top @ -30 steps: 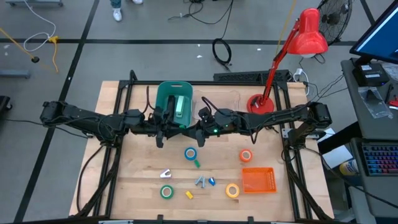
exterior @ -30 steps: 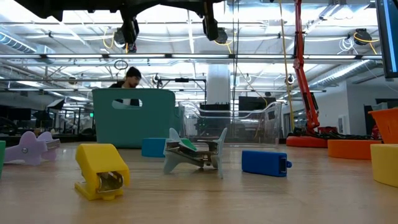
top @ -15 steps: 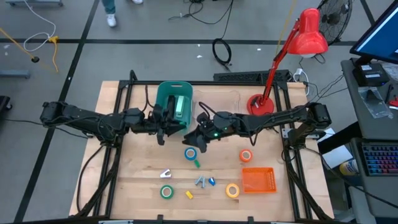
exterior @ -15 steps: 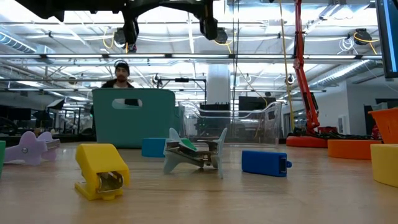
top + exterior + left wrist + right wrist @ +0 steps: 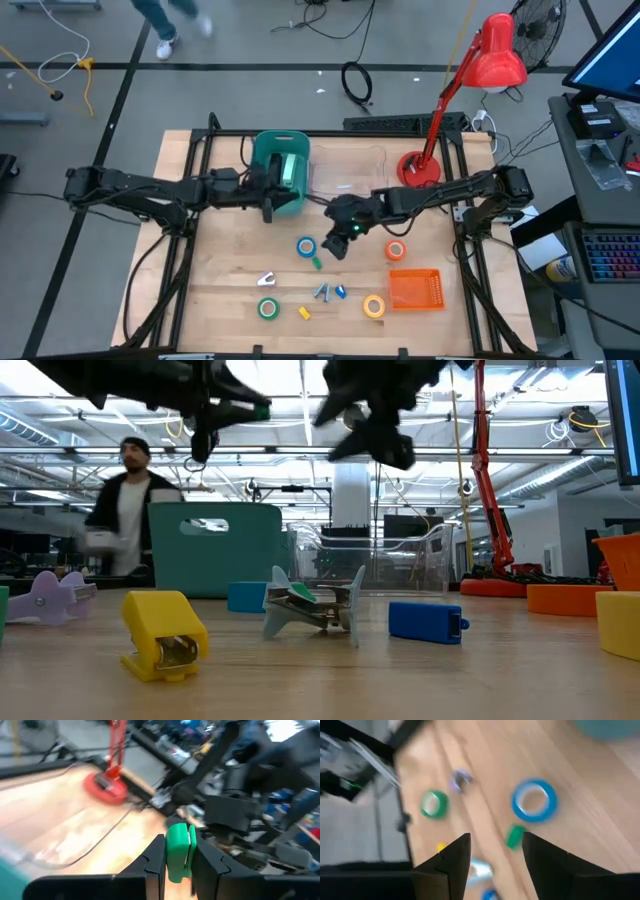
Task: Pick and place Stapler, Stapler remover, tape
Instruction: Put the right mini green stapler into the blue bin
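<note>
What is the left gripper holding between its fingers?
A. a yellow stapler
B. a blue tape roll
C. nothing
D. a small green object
D: in the left wrist view, the left gripper is shut on a small green object, clamped between its two dark fingers.

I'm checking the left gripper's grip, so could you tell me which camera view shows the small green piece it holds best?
The left wrist view: the green piece sits clamped between the left gripper fingers. The low view shows only a green tip; the high and right wrist views don't show it.

Pale matt wood table, smooth teal plastic bin, glossy plastic tape
</note>
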{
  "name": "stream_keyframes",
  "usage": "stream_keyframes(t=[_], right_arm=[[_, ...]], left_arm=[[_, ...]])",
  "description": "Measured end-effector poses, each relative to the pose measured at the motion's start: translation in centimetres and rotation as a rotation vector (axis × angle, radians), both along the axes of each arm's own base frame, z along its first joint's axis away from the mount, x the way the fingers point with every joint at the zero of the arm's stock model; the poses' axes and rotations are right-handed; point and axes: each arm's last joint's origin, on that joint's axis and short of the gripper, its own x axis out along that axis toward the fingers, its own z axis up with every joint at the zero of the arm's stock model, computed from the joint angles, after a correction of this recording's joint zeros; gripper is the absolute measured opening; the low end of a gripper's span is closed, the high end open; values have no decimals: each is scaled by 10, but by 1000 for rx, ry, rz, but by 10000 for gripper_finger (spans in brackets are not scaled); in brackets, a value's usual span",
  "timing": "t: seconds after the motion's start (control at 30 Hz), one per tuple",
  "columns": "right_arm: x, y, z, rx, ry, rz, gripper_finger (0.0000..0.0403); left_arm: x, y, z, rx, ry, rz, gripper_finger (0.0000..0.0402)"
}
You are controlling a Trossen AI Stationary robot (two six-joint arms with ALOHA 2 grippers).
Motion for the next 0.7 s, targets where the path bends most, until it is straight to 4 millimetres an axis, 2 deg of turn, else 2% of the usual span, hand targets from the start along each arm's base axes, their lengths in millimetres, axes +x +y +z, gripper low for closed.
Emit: stream_keyframes(t=[0.17, 0.33, 0.47, 0.6, 0.7], right_arm=[[-14, 1, 3, -104, 80, -28, 165], [-33, 1, 23, -258, 62, -99, 164], [-47, -1, 39, -343, 31, -141, 164], [-59, -5, 49, -417, 11, -171, 163], [-71, -8, 47, -442, -4, -186, 159]], left_arm=[[0, 14, 5, -58, 155, 71, 61], [-6, 31, 18, -118, 401, 182, 61], [-8, 46, 27, -144, 484, 238, 61], [-2, 58, 25, -188, 574, 240, 61], [3, 65, 11, -244, 684, 228, 61]])
